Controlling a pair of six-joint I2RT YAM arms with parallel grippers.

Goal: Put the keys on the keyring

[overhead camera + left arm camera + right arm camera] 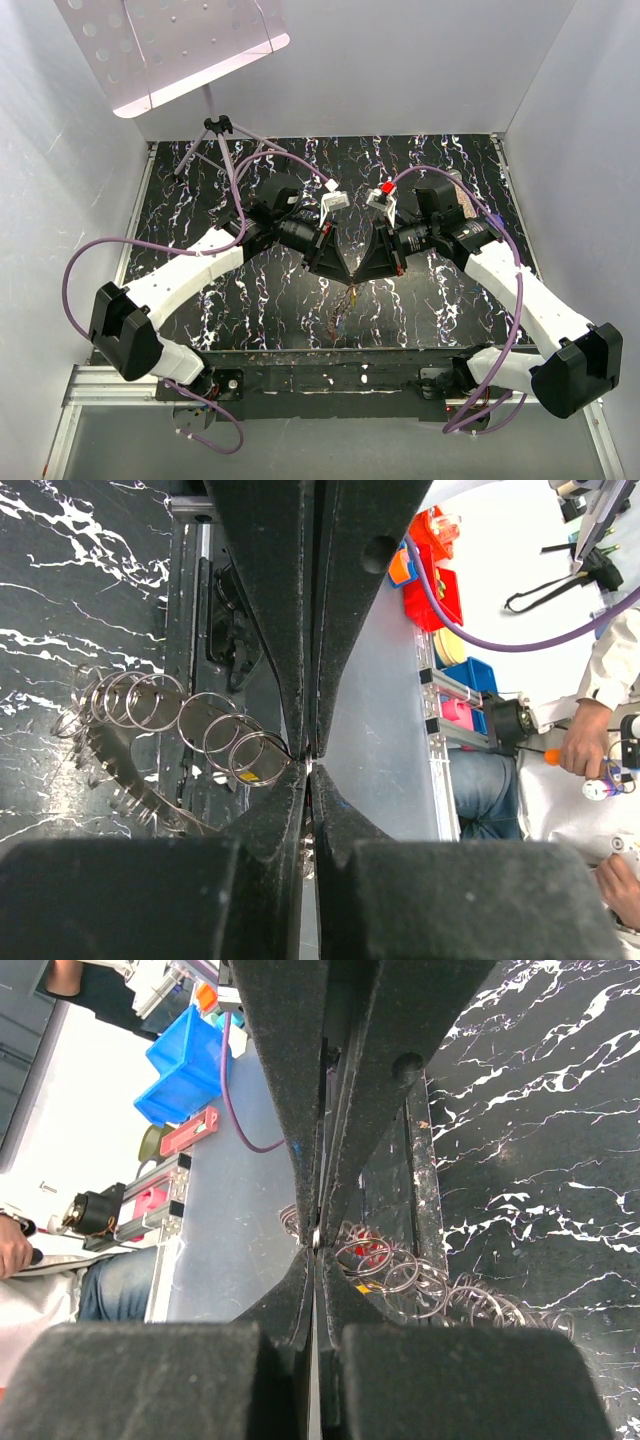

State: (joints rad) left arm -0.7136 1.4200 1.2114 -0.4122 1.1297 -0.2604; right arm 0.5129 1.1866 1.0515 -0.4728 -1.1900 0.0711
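My two grippers meet tip to tip above the front middle of the black marbled table (250, 300). A chain of linked steel rings, the keyring (341, 306), hangs from where they meet. The left gripper (310, 768) is shut, its tips pinching the edge of the nearest ring (262, 760). A yellow key head (248, 776) shows inside that ring. The right gripper (316, 1240) is shut on a ring's rim, which glints between its pads. Behind it lie more rings (400, 1275) and a red key head (372, 1252). The other keys are too small to tell apart.
A small tripod (220, 130) stands at the back left under a tilted white perforated board (170, 40). The table's metal front rail (330, 365) runs just below the hanging chain. Coloured bins (440, 580) and a seated person (590, 730) are beyond the table.
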